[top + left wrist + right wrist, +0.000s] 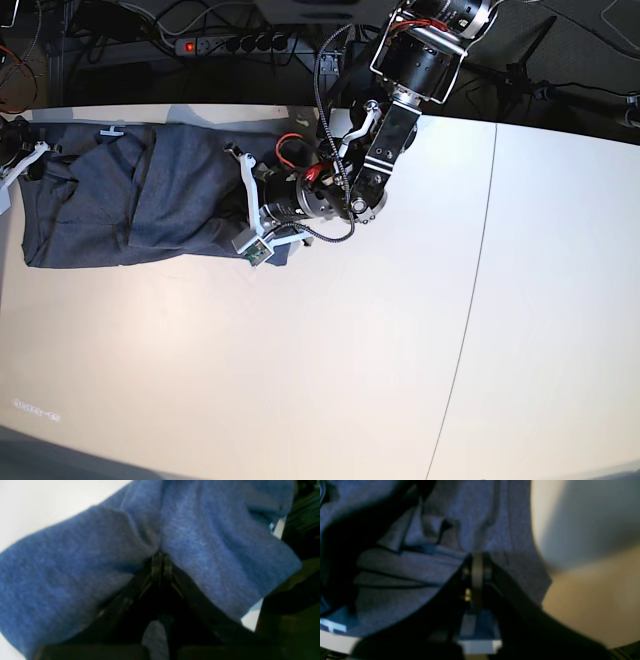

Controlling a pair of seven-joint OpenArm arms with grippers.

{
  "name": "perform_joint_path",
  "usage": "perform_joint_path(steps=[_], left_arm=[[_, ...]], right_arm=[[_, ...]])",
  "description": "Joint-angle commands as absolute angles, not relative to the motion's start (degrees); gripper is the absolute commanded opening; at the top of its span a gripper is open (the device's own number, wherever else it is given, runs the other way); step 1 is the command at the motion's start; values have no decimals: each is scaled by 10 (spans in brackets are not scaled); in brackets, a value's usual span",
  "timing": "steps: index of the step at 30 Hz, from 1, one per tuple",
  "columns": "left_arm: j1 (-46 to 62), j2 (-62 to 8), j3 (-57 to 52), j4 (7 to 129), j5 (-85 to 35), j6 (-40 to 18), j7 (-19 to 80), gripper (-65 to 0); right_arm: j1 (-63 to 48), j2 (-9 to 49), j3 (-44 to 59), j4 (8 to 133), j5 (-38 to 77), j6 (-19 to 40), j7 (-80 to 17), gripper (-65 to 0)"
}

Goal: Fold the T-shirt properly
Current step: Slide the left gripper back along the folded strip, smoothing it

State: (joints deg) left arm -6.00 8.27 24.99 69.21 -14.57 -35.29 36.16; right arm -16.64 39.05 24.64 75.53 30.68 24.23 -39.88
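Note:
The blue-grey T-shirt [140, 200] lies bunched along the far left of the white table [330, 360], plain side up; a bit of white print shows at its far edge. My left gripper [258, 208] is at the shirt's right edge. In the left wrist view the gripper [161, 555] has its jaws together, pinching a fold of the T-shirt [75, 562]. My right gripper [22, 165] is at the shirt's left end, at the frame edge. In the right wrist view the gripper [477, 556] is shut on layered folds of the T-shirt [402, 567].
A seam in the table [478, 270] runs front to back right of centre. A power strip [215, 43] and cables lie behind the table's far edge. The left arm's body [400, 110] reaches over the far middle.

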Motion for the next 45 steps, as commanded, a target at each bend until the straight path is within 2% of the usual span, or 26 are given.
perform_joint_path(steps=[1, 9, 13, 16, 23, 39, 42, 43, 44, 45], left_arm=[[-74, 90, 250, 694, -143, -367, 362, -650], [-121, 90, 250, 760, -298, -398, 456, -650], [-120, 90, 252, 780, -341, -400, 461, -650], [-114, 90, 253, 771, -332, -400, 452, -650], [-114, 90, 259, 730, -242, -400, 359, -650], [-114, 90, 259, 608, -143, -400, 344, -650], [-114, 90, 259, 608, -143, -400, 345, -650], [-114, 90, 259, 608, -143, -400, 345, -650], [-114, 90, 259, 608, -143, -400, 346, -650], [-114, 90, 259, 608, -143, -400, 349, -650]], right_arm=[[-165, 403, 251, 761, 311, 249, -405, -650], [-166, 403, 251, 761, 311, 249, -405, -650], [-166, 403, 251, 761, 311, 249, -406, -650], [-166, 403, 251, 761, 311, 249, -410, -650], [-166, 403, 251, 761, 310, 249, -410, -650], [-165, 403, 251, 762, 310, 249, -394, -650], [-152, 403, 251, 765, 310, 249, -399, -380], [-147, 403, 251, 769, 310, 248, -399, -316], [-142, 403, 252, 776, 311, 248, -399, -289], [-137, 403, 252, 784, 311, 248, -400, -288]])
